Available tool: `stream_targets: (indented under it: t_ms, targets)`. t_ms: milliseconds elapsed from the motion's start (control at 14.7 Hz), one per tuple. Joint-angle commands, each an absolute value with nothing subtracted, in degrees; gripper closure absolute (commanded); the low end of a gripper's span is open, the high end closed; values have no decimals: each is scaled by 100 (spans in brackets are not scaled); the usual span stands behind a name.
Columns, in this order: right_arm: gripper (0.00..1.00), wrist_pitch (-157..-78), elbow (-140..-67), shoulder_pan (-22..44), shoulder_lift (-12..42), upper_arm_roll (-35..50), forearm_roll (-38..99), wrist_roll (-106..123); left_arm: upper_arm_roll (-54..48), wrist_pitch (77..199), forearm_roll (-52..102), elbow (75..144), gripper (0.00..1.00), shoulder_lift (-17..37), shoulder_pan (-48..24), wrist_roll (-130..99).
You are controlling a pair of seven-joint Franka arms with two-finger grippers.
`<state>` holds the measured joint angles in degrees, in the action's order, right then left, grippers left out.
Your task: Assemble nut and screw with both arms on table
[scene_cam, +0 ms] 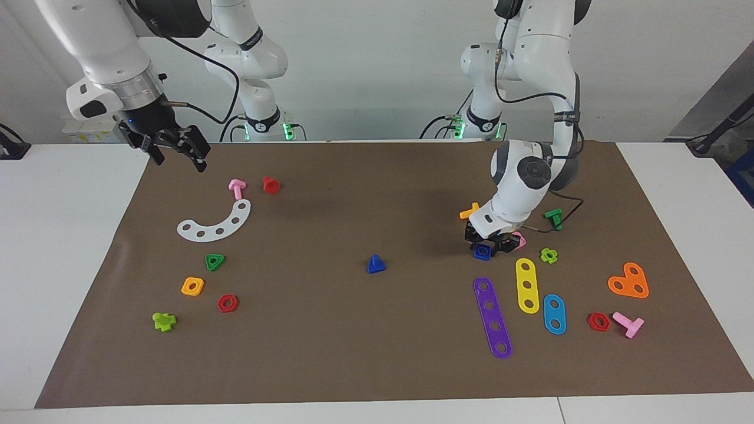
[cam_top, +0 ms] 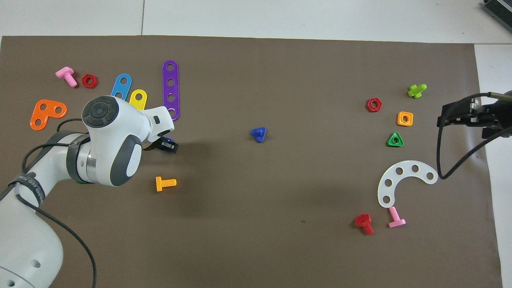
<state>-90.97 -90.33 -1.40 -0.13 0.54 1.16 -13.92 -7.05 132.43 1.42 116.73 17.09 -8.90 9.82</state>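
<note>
Between the left gripper (scene_cam: 488,246) fingers, not yet clamped on its flat sides, the nut (scene_cam: 482,251) looks light, stiff, slippery.

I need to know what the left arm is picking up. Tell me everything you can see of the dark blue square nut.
The nut is a small dark blue square piece, plastic by its look, with rounded corners and a round centre hole. It lies flat on the brown mat toward the left arm's end of the table, beside the pink nut and nearer to the robots than the purple strip. The left gripper is down around it, fingers at its sides; in the overhead view it is mostly hidden.
</note>
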Motion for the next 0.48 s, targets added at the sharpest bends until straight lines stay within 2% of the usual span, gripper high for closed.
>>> stream_targets:
  t_ms: [0,68,409]
  targets:
    - [0,-9053,-9176,95,-141,-227,176,-1187,-642,13412,193,11839,45,1617,-958,1081]
    - [0,-9044,-9184,253,-141,-472,176,-1178,-642,13412,193,11848,47,1617,-958,1081]
    - [0,-8851,-9202,316,-210,-545,167,-976,-642,13430,193,11848,69,1617,-958,1072]
